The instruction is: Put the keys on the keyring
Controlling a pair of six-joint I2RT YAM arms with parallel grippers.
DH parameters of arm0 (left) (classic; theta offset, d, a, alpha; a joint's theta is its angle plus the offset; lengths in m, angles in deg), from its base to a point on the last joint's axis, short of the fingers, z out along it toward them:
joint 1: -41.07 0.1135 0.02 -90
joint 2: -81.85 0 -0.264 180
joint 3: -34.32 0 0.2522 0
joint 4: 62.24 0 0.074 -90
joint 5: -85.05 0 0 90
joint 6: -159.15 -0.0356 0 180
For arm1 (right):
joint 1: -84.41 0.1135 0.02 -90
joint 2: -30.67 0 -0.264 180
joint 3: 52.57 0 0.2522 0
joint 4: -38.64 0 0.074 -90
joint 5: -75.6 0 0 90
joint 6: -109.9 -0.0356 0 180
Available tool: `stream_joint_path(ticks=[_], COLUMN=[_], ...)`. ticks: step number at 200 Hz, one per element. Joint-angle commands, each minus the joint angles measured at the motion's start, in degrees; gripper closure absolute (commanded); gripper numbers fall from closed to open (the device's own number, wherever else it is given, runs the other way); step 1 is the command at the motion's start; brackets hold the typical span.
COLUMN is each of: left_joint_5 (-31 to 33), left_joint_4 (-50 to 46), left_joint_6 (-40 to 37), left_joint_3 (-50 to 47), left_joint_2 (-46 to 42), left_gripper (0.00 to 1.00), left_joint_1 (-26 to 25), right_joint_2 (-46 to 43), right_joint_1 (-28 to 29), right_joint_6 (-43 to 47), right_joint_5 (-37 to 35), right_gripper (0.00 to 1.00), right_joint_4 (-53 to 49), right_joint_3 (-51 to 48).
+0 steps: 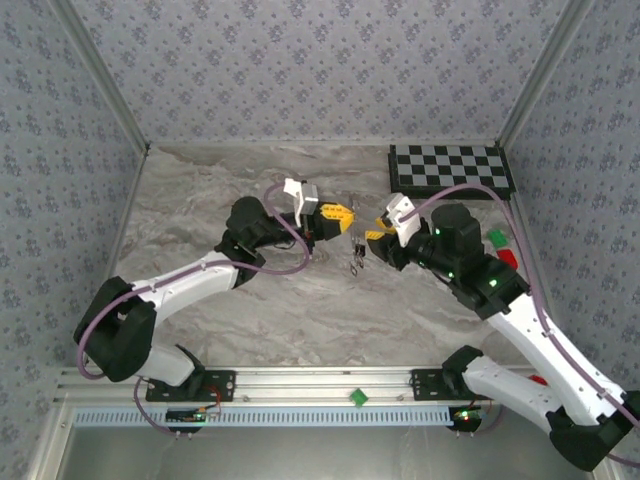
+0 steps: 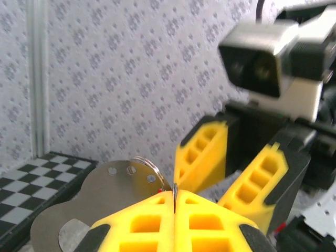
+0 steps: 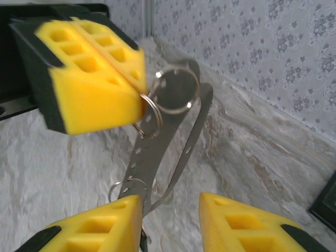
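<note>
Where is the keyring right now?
In the right wrist view, the keyring sits upper centre, pinched by the left gripper, above the marble table.

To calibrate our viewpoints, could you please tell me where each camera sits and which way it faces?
Top external: above and behind, looking down on the table; left arm and right arm show.
Left wrist: faces the right end effector; own left end effector at bottom.
Right wrist: faces back at it; own fingers at bottom.
Both wrist views share the keyring.

Tight gap between the left pincer (image 1: 340, 214) and the right pincer (image 1: 376, 233), and the keyring (image 3: 160, 116) with its dangling keys (image 1: 355, 258) fills it. Bare desk (image 1: 300, 320) opens on the near side of both. A checkerboard (image 1: 450, 168) sits behind the right one.
</note>
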Motion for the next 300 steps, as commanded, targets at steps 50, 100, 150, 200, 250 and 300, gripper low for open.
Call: stream_joint_path(ticks=[50,100,150,200,250,300], left_joint_5=[16.0,18.6,18.7,18.1,17.6,15.7], left_joint_4=[17.2,18.4,17.6,16.6,16.9,16.0], left_joint_6=[10.8,14.2,14.1,13.3,13.0,12.9], left_joint_3=[-3.5,-5.6,-7.1,-6.8,-6.7,-5.9], left_joint_2=[-2.9,-4.4,-6.2,-6.4,-5.8,-5.8], left_gripper=[1.00,1.00,1.00,1.00,1.00,1.00], left_joint_1=[0.3,0.4,0.4,0.3,0.2,0.1], right_joint_2=[2.0,7.8,13.7,16.9,18.6,19.2], right_joint_1=[-2.2,-3.3,-4.7,-5.0,-4.7,-4.6], right_joint_6=[-13.7,-23.2,-31.6,-34.6,-35.9,-35.8], right_joint_5=[3.3,10.2,17.7,23.1,25.7,26.1], right_gripper=[0.58,0.56,0.56,0.66,0.69,0.75], right_joint_4=[31.0,46.3,58.5,62.4,64.0,64.2], right_joint_3=[-7.7,-8.3,-8.8,-8.5,-7.6,-7.3])
